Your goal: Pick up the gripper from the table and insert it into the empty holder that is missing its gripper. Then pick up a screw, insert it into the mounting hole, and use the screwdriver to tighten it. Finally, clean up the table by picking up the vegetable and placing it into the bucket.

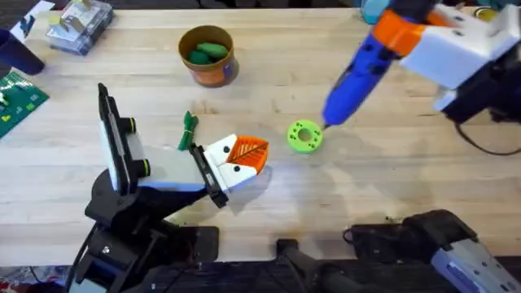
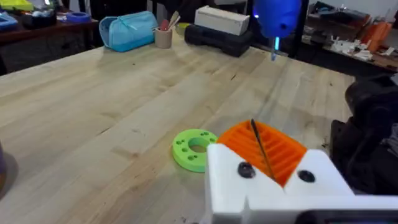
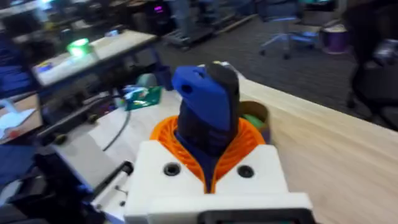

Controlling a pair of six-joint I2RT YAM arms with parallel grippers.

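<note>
Overhead, screwdriver slants, bit down-left toward green disc.

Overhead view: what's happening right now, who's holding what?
The right gripper holds the blue screwdriver, its bit pointing down near the green ring-shaped disc on the table. The left arm's white holder has the orange gripper seated in it. The dark green vegetable lies on the table; the bucket holds rounder green pieces.
</note>
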